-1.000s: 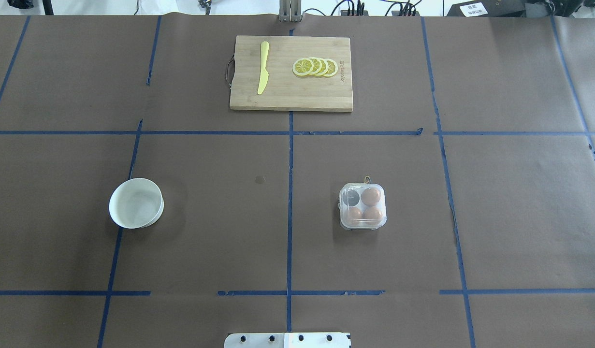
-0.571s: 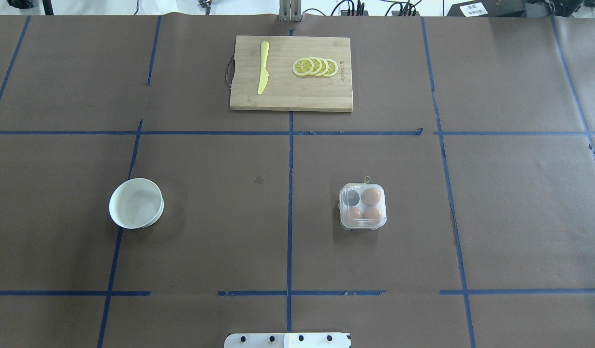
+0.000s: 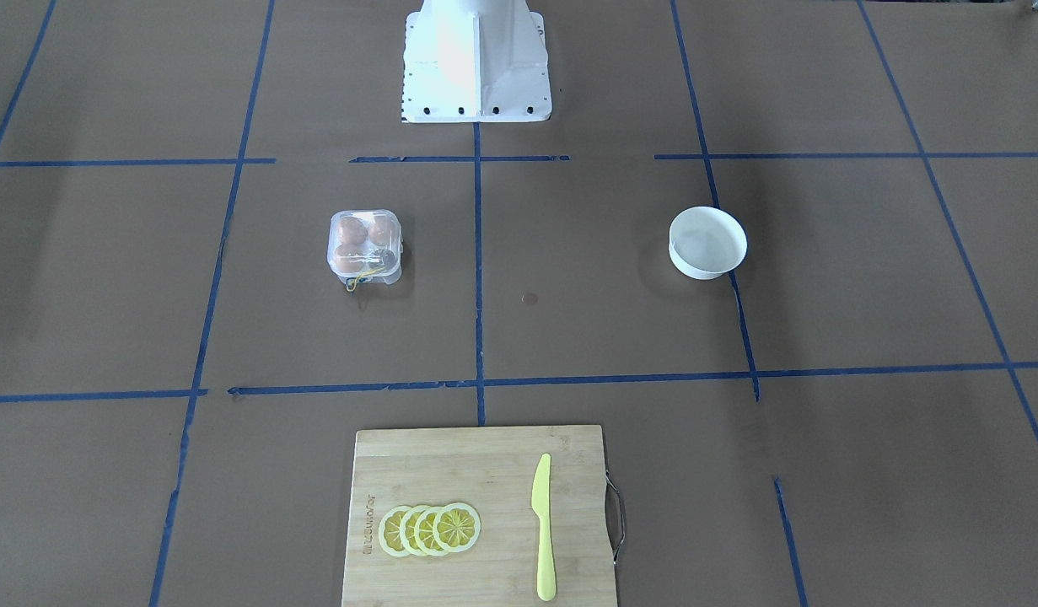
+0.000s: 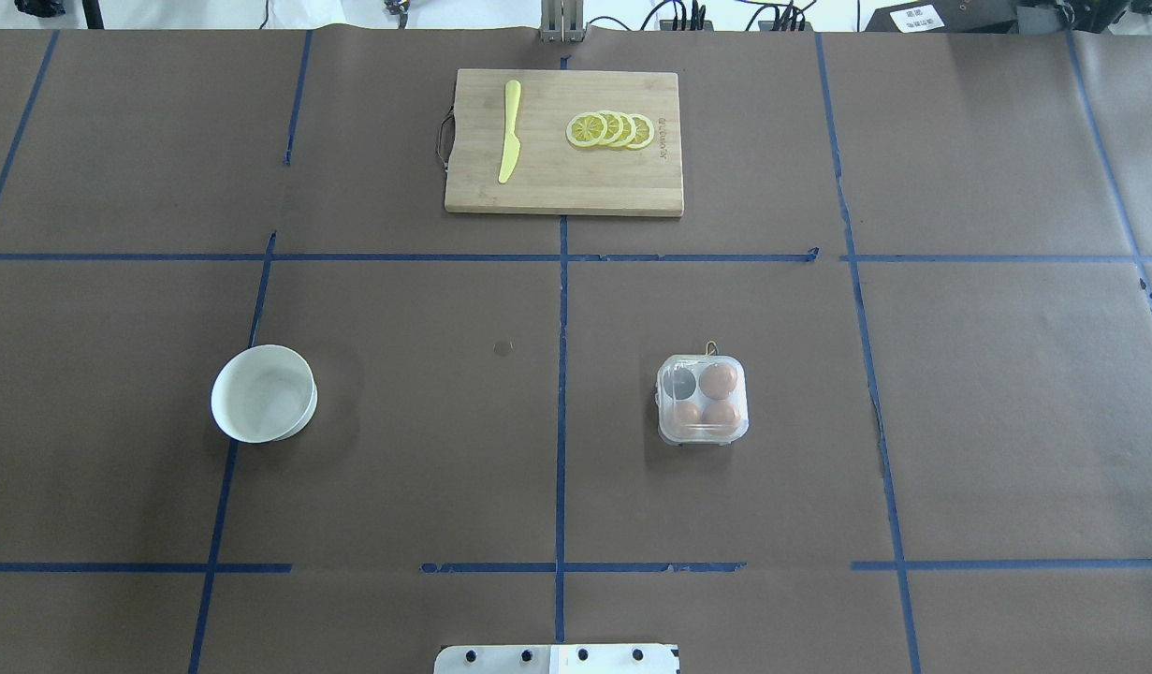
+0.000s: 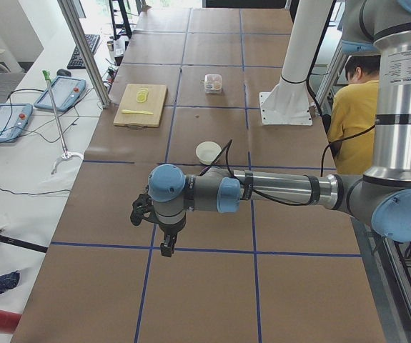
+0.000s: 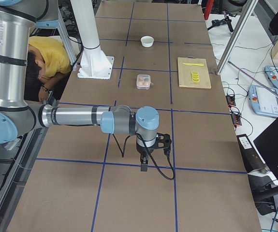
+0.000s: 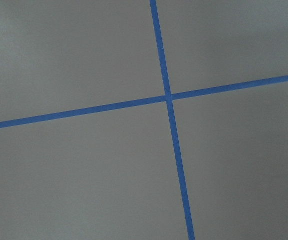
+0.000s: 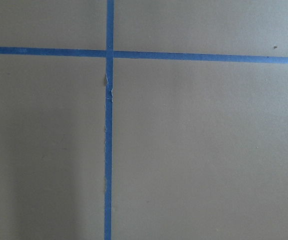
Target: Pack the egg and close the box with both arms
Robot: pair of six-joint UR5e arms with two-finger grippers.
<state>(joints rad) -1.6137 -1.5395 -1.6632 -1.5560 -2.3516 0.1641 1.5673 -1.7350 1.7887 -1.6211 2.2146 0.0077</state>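
Left claw [image 5: 165,249] hangs well apart from box [image 4: 703,435].

The brown-papered table [image 3: 611,320], gridded with blue tape lines [image 3: 478,253], carries a clear box [image 3: 392,271] holding three orange-brown eggs [image 3: 350,229] (its fourth cup, lower right in this view, looks grey). A white bowl [image 3: 704,268] sits well apart, across the centre line. Nearest the camera, a wooden cutting board [image 3: 485,472] bears overlapping lemon slices [image 3: 430,529] and a yellow knife [image 3: 544,527]. A white base block [image 3: 476,59] stands at the top.
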